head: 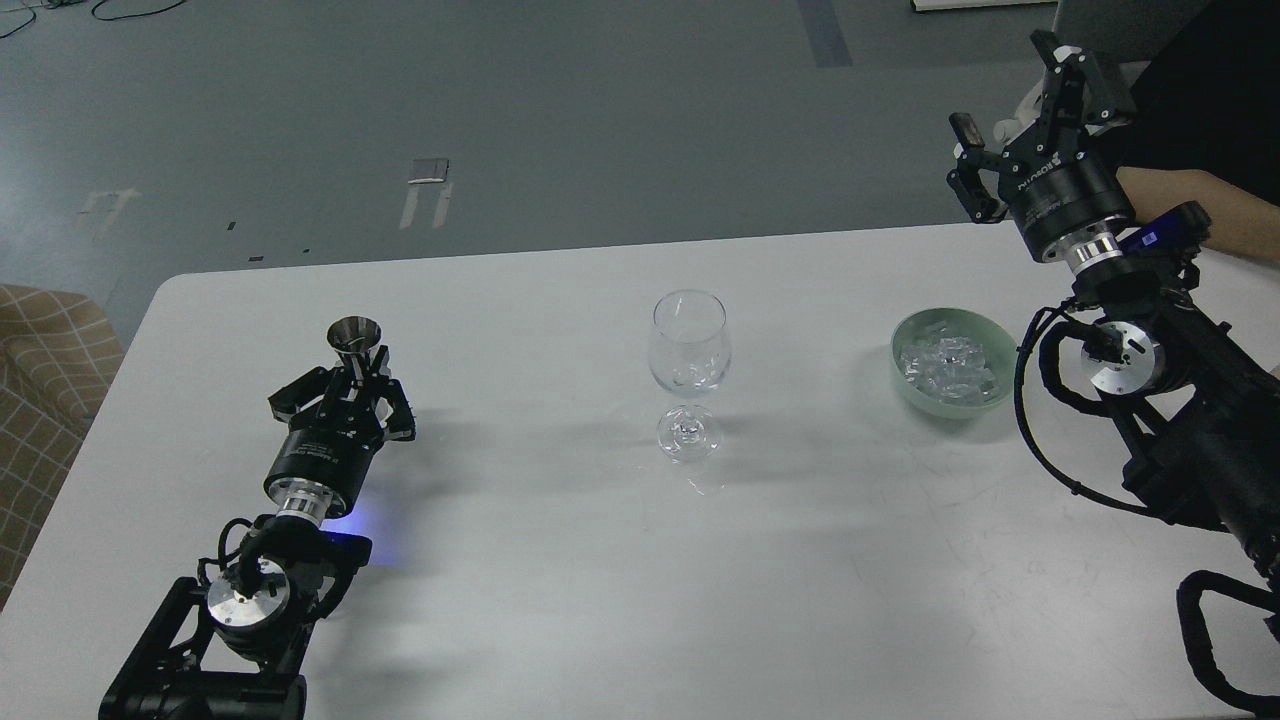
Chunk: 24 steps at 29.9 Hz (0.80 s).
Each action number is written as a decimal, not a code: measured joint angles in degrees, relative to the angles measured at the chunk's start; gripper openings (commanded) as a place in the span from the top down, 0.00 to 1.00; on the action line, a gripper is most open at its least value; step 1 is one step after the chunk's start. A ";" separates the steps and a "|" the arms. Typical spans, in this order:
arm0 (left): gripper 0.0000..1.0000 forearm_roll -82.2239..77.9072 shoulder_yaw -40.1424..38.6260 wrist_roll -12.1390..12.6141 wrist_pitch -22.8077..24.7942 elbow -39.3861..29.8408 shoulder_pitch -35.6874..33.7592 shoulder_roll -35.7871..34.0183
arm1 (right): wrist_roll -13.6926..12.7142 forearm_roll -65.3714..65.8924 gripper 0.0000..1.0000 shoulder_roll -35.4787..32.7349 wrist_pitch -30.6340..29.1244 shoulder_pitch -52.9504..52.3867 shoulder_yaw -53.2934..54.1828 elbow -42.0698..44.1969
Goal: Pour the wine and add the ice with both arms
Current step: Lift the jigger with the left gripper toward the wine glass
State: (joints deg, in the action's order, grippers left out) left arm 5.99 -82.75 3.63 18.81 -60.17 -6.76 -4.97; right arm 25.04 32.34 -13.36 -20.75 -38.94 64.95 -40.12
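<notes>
A clear stemmed glass [688,370] stands upright mid-table. My left gripper [354,383] at the left is shut on a small steel measuring cup [355,340] and holds it upright just above the table; any wine in it cannot be seen. A pale green bowl [975,327] at the right holds a heap of clear ice [945,363]. My right gripper [1020,90] is open and empty, raised high behind and right of the bowl.
The white table [560,560] ends at a rounded far-left corner. A person's bare forearm [1200,205] lies at the far right edge behind my right arm. A checked seat [45,370] stands left of the table.
</notes>
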 measured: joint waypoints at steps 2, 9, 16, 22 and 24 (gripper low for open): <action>1.00 -0.64 0.14 0.11 0.00 -0.25 -0.59 0.00 | 0.00 0.00 0.00 0.00 0.00 0.00 0.00 -0.03; 1.00 -2.31 3.14 1.32 -0.01 -2.07 -2.14 -0.39 | 0.00 0.00 0.00 -0.01 0.02 0.00 -0.02 -0.06; 1.00 -3.52 6.33 1.42 -0.75 -5.16 -3.52 -1.39 | 0.00 0.00 0.00 -0.01 0.02 0.00 -0.08 -0.06; 1.00 -5.53 6.46 2.76 -2.56 -7.70 -4.06 -1.41 | 0.01 0.00 0.00 -0.01 0.02 0.00 -0.10 -0.06; 1.00 -5.64 6.46 3.48 -4.40 -9.11 -4.15 -1.26 | 0.01 0.00 0.00 -0.01 0.02 0.00 -0.10 -0.06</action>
State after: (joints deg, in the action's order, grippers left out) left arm 0.35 -76.28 7.11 14.42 -69.29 -10.91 -6.24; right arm 25.05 32.34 -13.36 -20.73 -38.93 64.86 -40.18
